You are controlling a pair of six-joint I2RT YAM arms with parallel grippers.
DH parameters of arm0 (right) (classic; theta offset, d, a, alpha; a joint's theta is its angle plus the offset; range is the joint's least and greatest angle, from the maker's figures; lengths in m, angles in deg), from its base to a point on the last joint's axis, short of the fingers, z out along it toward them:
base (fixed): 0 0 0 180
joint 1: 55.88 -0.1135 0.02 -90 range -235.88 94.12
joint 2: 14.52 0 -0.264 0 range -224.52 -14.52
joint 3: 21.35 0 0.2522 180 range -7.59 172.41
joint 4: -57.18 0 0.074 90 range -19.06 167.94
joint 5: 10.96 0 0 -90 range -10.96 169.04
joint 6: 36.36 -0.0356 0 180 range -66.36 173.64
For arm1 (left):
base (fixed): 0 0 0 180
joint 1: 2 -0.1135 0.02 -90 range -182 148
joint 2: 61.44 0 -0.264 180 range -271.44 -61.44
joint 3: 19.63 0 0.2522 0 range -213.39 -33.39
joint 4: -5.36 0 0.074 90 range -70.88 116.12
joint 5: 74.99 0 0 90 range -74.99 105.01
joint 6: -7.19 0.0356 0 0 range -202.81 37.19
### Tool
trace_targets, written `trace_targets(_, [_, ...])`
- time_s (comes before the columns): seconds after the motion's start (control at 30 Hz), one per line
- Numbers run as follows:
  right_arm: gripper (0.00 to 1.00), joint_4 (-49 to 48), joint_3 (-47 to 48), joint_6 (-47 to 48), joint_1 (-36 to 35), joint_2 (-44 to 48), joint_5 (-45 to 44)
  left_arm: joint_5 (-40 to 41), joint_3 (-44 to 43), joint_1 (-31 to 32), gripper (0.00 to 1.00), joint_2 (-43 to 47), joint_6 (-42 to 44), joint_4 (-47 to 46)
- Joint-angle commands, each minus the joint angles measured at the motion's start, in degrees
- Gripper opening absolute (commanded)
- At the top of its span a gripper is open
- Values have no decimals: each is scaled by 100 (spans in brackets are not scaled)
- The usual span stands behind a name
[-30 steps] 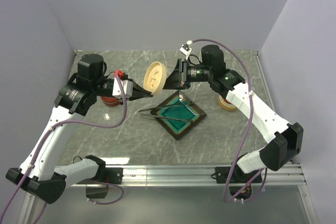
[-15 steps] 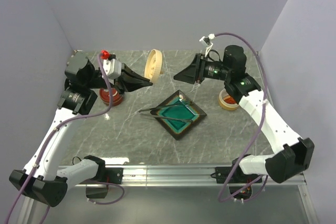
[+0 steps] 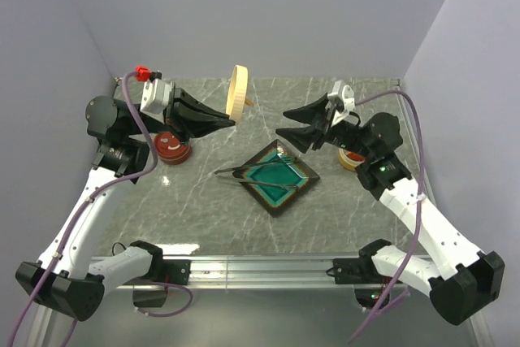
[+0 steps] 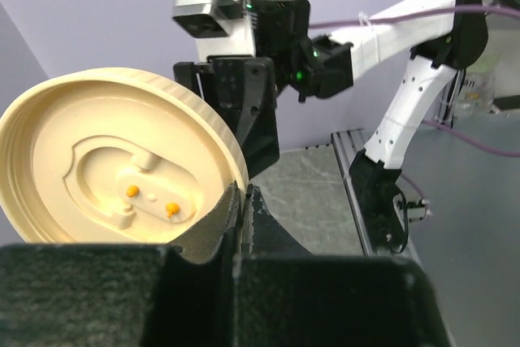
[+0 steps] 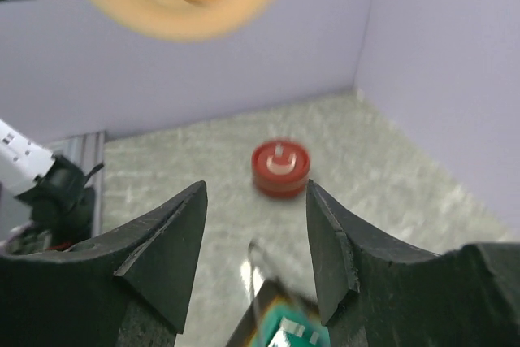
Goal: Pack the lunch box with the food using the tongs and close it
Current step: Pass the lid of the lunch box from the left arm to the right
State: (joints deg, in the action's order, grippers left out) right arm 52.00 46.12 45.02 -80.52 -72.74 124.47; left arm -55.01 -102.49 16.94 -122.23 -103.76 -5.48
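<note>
Left gripper [image 4: 241,201] clamps cream lid [image 4: 106,152] by its rim, orange bits [image 4: 172,209] inside; right gripper [image 3: 283,123] spread, empty; red tub [image 3: 172,147] is closed; tongs [image 3: 227,171] across teal dish [image 3: 296,193].

**Top external:** fixed high above and behind the arm bases at the near edge of the table [image 3: 203,217]. It looks down toward the far edge and takes in the whole surface.

**Left wrist:** behind the left gripper [image 4: 241,199], facing right across the table, very close to the cream lid [image 4: 106,160].

**Right wrist:** behind the right gripper [image 5: 256,193], facing left toward the red round container [image 5: 280,168].

The lid appears in all three views.
</note>
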Motion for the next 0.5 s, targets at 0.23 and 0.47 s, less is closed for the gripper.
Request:
trace_targets(0.23, [61, -3150, -133, 774, -840, -32, -1115, 278, -68, -22, 0, -20, -1289, -1381])
trace_targets(0.47, [60, -3494, 95, 1178, -1288, -409, -975, 296, -112, -13, 0, -20, -1394, -1451])
